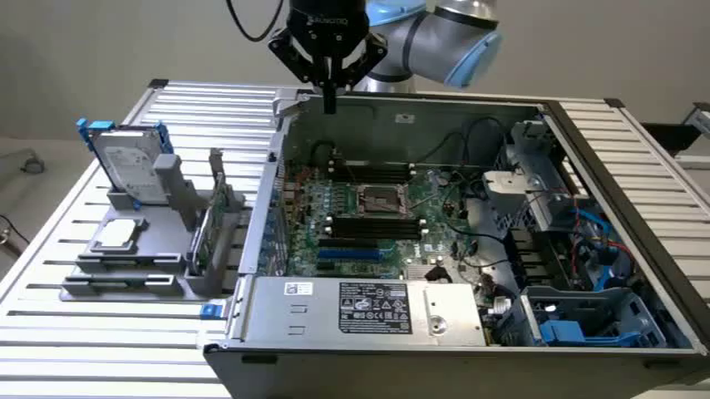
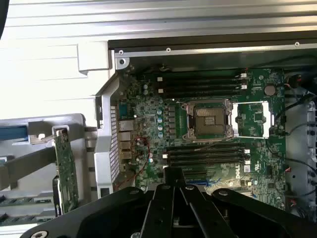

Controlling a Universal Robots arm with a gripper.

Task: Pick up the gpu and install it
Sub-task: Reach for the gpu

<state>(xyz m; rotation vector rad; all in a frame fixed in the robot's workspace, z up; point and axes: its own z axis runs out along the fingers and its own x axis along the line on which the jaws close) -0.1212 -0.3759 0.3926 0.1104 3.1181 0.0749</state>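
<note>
Gpu (image 1: 211,233), a thin flat card with a green circuit board face: stands on edge, upright, in a grey plastic holder rack (image 1: 122,278) on the slatted aluminium bench (image 1: 66,332). It sits just beside the outer wall of the open grey computer case (image 1: 266,208), on the exterior view's left. The wrist view shows the same card (image 2: 66,168) in its slot, untouched.

Same rack carries a silver hard drive in a blue frame (image 1: 128,162), upright, and a small square silver CPU chip (image 1: 119,235), lying flat.

Inside the case, the green motherboard (image 1: 377,216) lies exposed. No card is seated in it.

Black tool (image 1: 329,106) hangs above the far corner of the case, well apart from the gpu. Fingers clenched together, nothing between them.

Judgement: pick-up step, not yet begun. A grasp calls for the tool released and lined up over the card's thin top edge, clear of the case wall close beside it.
</note>
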